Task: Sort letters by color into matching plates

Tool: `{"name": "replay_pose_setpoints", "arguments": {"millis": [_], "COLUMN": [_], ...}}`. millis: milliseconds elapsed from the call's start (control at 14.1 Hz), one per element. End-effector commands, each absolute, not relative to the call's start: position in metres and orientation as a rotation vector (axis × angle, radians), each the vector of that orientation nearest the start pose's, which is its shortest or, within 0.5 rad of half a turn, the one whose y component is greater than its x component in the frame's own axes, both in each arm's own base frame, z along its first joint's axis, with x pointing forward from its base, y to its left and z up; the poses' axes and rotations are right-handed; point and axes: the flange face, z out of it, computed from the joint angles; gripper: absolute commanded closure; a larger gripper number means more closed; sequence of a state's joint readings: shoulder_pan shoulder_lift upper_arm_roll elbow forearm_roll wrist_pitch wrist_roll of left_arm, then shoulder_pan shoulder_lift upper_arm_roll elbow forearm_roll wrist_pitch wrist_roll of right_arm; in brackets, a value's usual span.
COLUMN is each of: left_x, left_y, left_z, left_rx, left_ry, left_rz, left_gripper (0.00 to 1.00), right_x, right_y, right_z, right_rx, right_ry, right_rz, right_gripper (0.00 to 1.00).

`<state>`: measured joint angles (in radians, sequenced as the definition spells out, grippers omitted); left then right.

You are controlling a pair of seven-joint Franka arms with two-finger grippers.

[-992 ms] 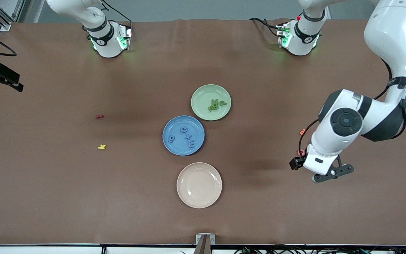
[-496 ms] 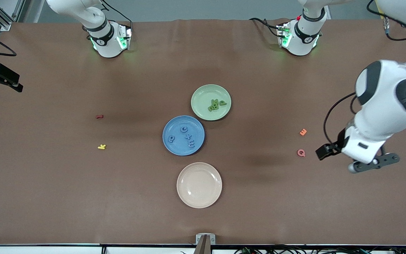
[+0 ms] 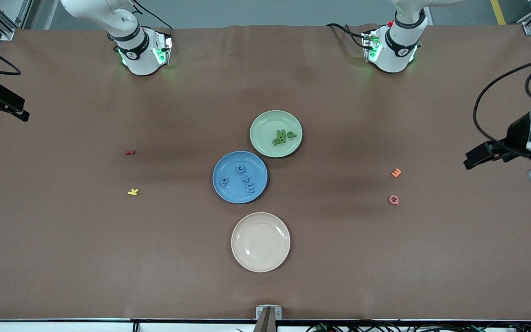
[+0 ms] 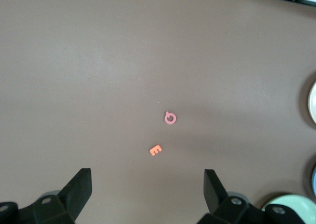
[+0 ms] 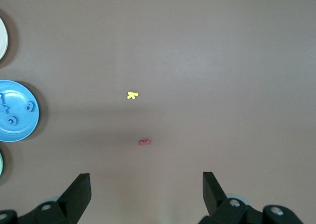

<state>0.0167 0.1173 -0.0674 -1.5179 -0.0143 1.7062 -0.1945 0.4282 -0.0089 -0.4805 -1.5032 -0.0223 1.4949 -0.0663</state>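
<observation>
Both grippers are wide open with nothing in them: the left gripper [image 4: 148, 192] hangs high over its end of the table, above the orange letter [image 3: 396, 173] and pink letter [image 3: 393, 199], while the right gripper [image 5: 147, 193] waits over the yellow letter [image 3: 132, 192] and dark red letter [image 3: 130, 152]. Mid-table, well apart from both, green letters [image 3: 282, 136] sit in the green plate [image 3: 265, 138], blue letters [image 3: 244, 178] in the blue plate [image 3: 228, 191], and the cream plate [image 3: 247, 258] is nearest the camera.
</observation>
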Motion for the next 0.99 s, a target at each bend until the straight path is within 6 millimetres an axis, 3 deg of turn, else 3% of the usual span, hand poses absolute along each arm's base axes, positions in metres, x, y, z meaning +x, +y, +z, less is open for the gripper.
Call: {"name": "replay_pose_setpoints", "arguments": {"millis": [0, 354, 921], "left_x": [0.578, 0.554, 0.534], "left_y": [-0.032, -0.03, -0.041], "left_z": [0.606, 0.629, 0.631], "left_rx": [-3.175, -3.168, -3.132], "left_ry": [-0.143, -0.156, -0.108], "left_rz": [-0.08, -0.056, -0.062], "left_gripper": [0.0, 0.0, 0.0], "right_x": [0.548, 0.551, 0.551], "right_y": [-0.029, -0.027, -0.025], "right_z": [0.655, 0.655, 0.656], "right_rx": [-3.168, -3.166, -3.165], "right_ry": [-0.041, -0.055, -0.067], "right_rz": [0.004, -0.005, -0.007], "right_gripper": [0.0, 0.0, 0.0]}}
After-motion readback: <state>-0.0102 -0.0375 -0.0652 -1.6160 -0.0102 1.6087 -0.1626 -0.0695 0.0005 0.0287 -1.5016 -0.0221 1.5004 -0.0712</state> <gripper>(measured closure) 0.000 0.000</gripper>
